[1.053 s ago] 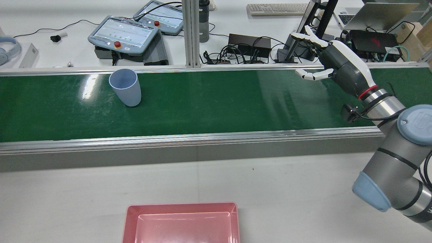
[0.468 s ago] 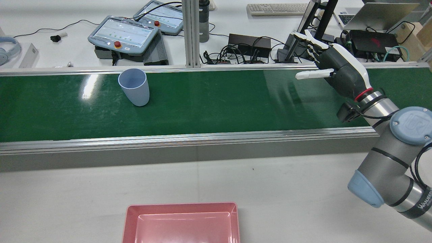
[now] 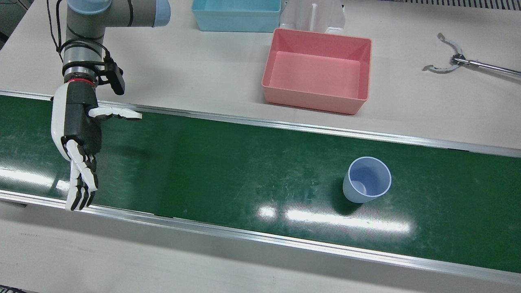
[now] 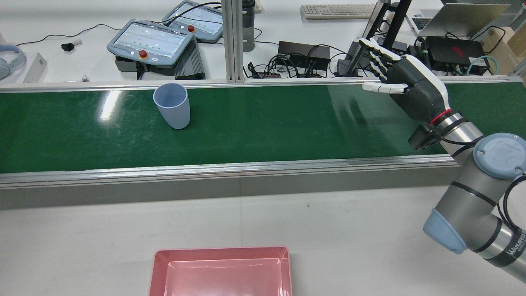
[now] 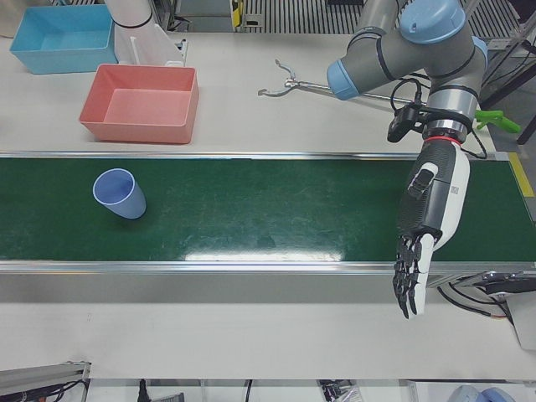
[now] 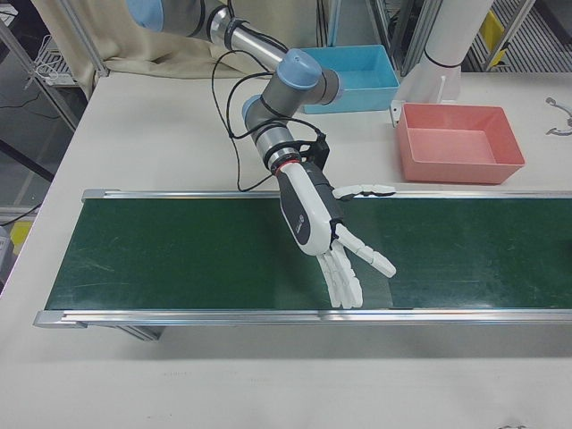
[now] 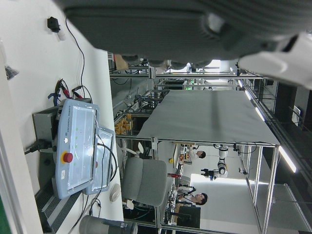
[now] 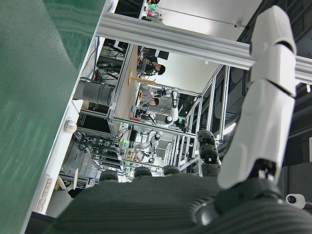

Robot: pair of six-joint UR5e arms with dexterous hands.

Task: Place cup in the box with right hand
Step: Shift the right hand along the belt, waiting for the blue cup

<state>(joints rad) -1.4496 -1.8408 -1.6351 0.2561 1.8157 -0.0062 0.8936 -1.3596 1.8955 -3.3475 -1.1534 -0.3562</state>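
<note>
— Right hand [image 3: 77, 134]?
— Fingers are spread, nothing is held; it is poised over the belt [image 3: 228, 171].
— Cup [image 3: 366, 179]?
— Stood upright on the belt, beyond the pink box [image 3: 313, 99]. Left hand [image 5: 429, 209]: likewise spread, empty.

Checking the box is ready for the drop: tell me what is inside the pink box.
The pink box shows only a bare pink floor and inner walls in the front view; no object lies in it. The rear view cuts off its near part. The cup stands upright on the green belt.
</note>
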